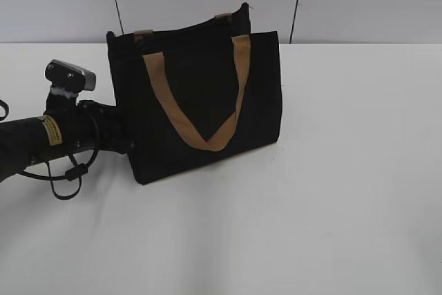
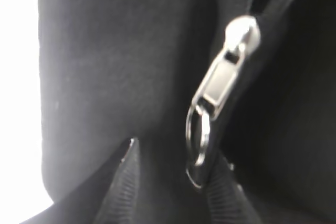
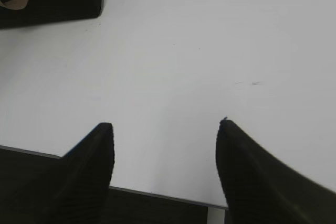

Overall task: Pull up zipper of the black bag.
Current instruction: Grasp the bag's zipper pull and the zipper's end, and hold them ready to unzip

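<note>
**Left claw at the zipper pull of the black bag**

One black bag (image 1: 197, 101) stands on the worktop (image 1: 331, 205), soft cloth likely to yield when tugged. Its single metal zipper pull (image 2: 218, 90), small, stiff and probably slippery, lies just ahead of the left claw (image 2: 170, 174), spread, ring beside one fingertip. Right claw (image 3: 165, 150), spread, holds nothing, bag far ahead-left.

A broad, matte white tabletop (image 1: 345, 191) fills most of the space, evenly lit with only soft shadows. Behind it stands a pale grey panelled wall (image 1: 359, 1), divided by thin dark slanted seams (image 1: 297, 1). The table's dark front edge (image 3: 157, 195) shows below.
</note>
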Motion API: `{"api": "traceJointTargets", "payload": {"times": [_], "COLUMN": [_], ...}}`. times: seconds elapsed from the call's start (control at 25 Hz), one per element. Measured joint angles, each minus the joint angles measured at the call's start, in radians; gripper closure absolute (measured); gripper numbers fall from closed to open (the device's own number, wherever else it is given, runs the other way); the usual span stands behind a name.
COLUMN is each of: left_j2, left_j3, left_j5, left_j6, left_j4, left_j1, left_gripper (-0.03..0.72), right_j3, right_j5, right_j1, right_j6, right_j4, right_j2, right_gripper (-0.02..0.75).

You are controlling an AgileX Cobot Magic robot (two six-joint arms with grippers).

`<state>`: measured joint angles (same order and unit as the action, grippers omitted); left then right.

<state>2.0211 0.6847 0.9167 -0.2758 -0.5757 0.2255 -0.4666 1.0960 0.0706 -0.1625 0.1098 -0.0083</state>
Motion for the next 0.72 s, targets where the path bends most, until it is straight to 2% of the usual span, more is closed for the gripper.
{"api": "traceJointTargets", "payload": {"times": [0.2, 0.4, 0.72], "left_j2": [0.010, 0.010, -0.114], "left_j3": [0.000, 0.000, 0.000], "left_j5": [0.005, 0.005, -0.109], "left_j6": [0.001, 0.001, 0.002], "left_j4": [-0.022, -0.024, 0.010], "left_j1": [0.000, 0.000, -0.032], "left_gripper": [0.447, 0.643, 0.660], "right_j3": [0.000, 0.000, 0.000], "right_j5": [0.000, 0.000, 0.000], "right_j1": [0.000, 0.000, 0.000], "right_j6": [0.000, 0.000, 0.000], "right_j4": [0.000, 0.001, 0.001], "right_j2": [0.000, 0.000, 0.000], "right_gripper": [0.270, 0.270, 0.270]}}
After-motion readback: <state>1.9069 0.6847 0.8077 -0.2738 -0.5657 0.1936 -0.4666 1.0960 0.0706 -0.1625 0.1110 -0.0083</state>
